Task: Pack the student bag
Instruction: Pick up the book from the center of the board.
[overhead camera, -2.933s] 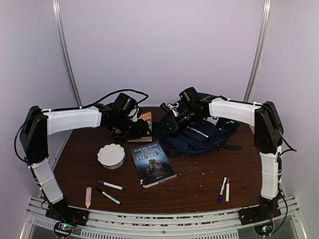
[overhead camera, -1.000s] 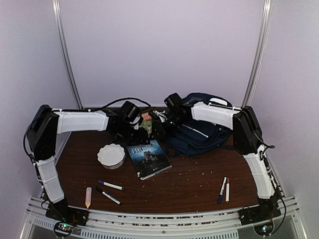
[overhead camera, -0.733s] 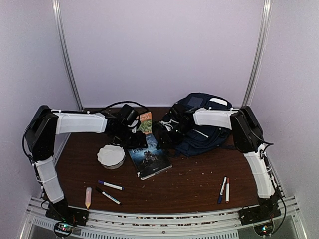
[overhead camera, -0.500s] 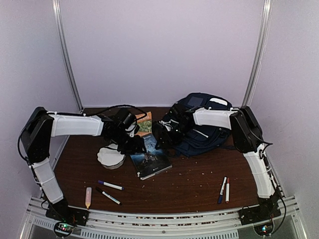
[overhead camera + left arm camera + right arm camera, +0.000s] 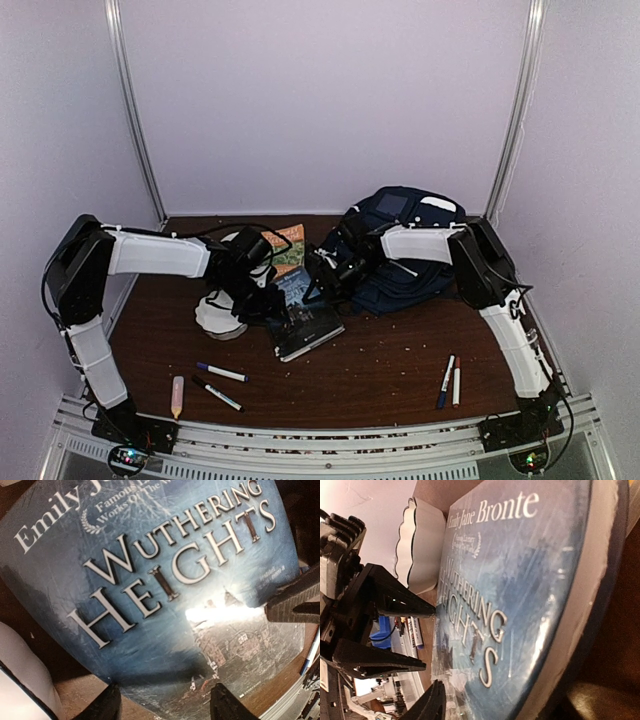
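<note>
The student bag [image 5: 405,210], navy with white patches, lies at the back right of the table behind my right arm. A blue "Wuthering Heights" book [image 5: 310,325] lies in the middle, its far edge looking raised. My left gripper [image 5: 268,300] hangs open just over the cover [image 5: 150,555], nothing held between its tips [image 5: 165,707]. From the far side my right gripper [image 5: 318,283] stands open astride the book's edge [image 5: 520,570], one finger over the cover and one under [image 5: 512,705]. Each wrist view shows the other gripper's fingers [image 5: 295,602] [image 5: 385,602].
A white fluted bowl [image 5: 215,318] sits just left of the book, under my left arm. An orange-green book [image 5: 288,240] lies behind. Two markers [image 5: 222,372] and a pink tube [image 5: 177,395] lie front left; two pens [image 5: 447,380] front right on the brown table [image 5: 380,370].
Both grippers came forward from the back onto the blue book. The right one left the bag and opened wider. The book shifted and tilted, and now overlaps the orange-green book's near edge.
</note>
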Robot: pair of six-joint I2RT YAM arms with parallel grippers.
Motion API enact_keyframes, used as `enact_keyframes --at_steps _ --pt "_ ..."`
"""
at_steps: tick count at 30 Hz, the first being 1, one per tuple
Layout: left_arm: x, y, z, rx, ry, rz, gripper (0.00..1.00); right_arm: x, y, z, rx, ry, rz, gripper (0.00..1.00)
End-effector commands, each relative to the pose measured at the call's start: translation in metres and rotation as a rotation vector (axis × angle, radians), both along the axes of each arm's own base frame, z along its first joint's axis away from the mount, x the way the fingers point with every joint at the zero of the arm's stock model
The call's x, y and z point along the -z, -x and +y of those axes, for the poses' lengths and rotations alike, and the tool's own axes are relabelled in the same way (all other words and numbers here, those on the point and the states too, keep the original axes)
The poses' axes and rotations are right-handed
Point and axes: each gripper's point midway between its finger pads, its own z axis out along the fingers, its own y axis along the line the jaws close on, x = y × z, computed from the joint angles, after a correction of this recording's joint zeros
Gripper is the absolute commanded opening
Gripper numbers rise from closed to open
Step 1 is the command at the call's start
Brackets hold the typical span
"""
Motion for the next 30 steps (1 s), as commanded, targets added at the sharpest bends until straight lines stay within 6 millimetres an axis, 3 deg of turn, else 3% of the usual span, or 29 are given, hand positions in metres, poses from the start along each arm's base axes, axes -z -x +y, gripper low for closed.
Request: enact_keyframes --at_steps 1,5,9,14,22,26,30 --pt "0.017 0.002 -0.001 -0.008 -0.004 0.032 0.63 -0.007 0.004 0.010 0.011 -0.128 0.114 0.50" --pt "0.013 -0.001 0.003 -0.021 -0.014 0.002 0.62 -0.029 0.001 0.010 0.023 -0.154 0.082 0.30" --pt "-0.004 -0.007 0.006 -0.026 -0.019 -0.053 0.64 -0.053 0.000 0.009 0.043 -0.186 0.052 0.18" --pt "-0.053 -0.024 0.000 0.009 0.043 -0.228 0.66 -0.102 -0.005 -0.004 0.071 -0.259 -0.008 0.11" --pt "-0.162 -0.055 -0.010 0.127 0.108 -0.606 0.69 -0.184 -0.033 -0.063 0.167 -0.363 -0.186 0.07" --pt "-0.201 -0.072 -0.026 0.118 0.206 -0.748 0.72 -0.225 -0.048 -0.100 0.229 -0.409 -0.280 0.07" --pt "-0.232 -0.081 -0.056 0.155 0.371 -0.819 0.76 -0.260 -0.052 -0.133 0.255 -0.466 -0.369 0.07"
